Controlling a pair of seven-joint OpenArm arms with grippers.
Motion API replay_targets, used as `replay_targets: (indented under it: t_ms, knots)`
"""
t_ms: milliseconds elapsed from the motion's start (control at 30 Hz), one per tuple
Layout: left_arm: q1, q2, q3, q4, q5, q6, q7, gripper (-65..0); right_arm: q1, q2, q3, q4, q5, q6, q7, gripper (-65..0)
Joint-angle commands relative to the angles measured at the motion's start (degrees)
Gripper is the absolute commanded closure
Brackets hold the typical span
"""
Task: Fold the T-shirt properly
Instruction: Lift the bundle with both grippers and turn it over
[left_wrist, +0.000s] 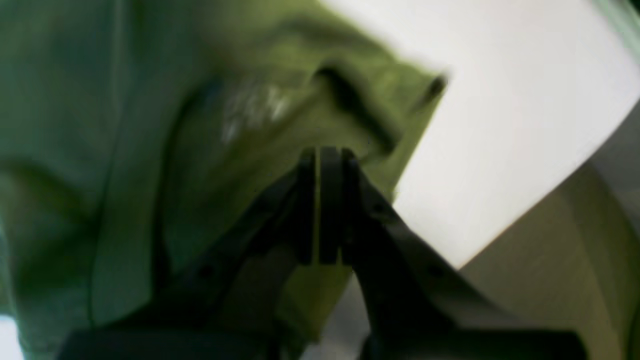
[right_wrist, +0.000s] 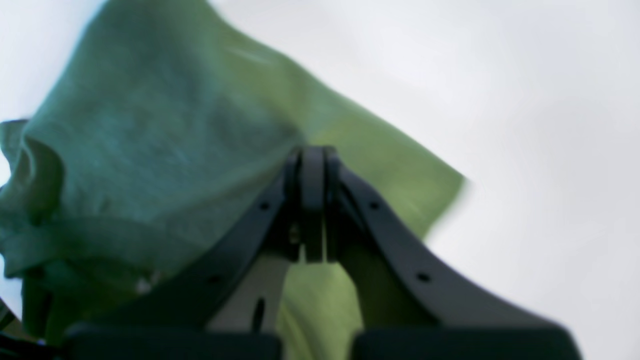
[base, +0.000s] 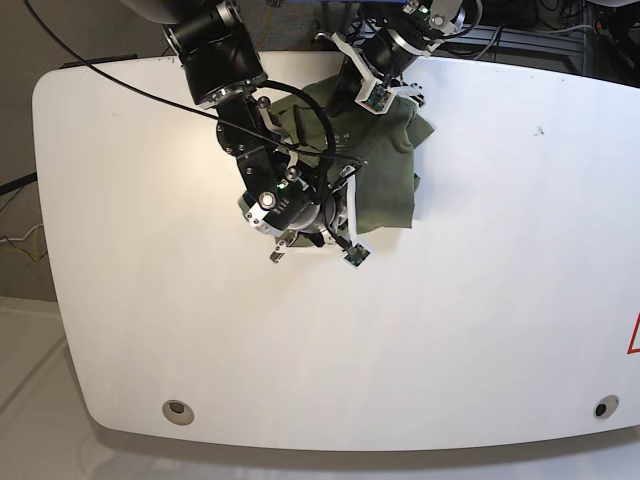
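We see the T-shirt (base: 385, 175) lying bunched near the far edge of the white table (base: 480, 300), between the two arms in the base view. Its cloth is olive green, gathered into folds rather than spread flat, with one lower corner reaching toward the table's middle.

In the left wrist view, the left gripper (left_wrist: 325, 155) has its jaws drawn together, and a thin strip of green cloth shows between them; we read this as a grip on the T-shirt (left_wrist: 150, 150). A pale, smeared patch just beyond the fingertips lies on the cloth near a dark fold. The picture is blurred, so we cannot tell which part of the garment is pinched. The white table (left_wrist: 525, 100) shows to the right of the cloth.

In the right wrist view, the right gripper (right_wrist: 312, 155) likewise has its jaws pressed together, with the T-shirt (right_wrist: 150, 150) draped over and past the fingertips and more green visible below them. The cloth appears lifted, its edge outlined against the pale table (right_wrist: 500, 100).

In the base view, the right arm (base: 270, 180) covers the shirt's near left part, and the left arm (base: 395, 50) meets the cloth at its far edge.
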Motion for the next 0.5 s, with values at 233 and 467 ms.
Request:
replay_targets:
  t_ms: [233, 467]
  knots:
    - [-2.88, 0.28, -0.19, -5.14, -0.63, -0.2, -2.83, 0.0, 3.07, 0.05, 0.24, -9.64, 0.12, -0.01, 9.54, 0.0]
    - [-3.76, 0.28, -2.12, -8.66, -0.63, -0.2, -4.67, 0.0, 3.16, 2.68, 0.41, -15.44, 0.12, -0.01, 13.58, 0.0]
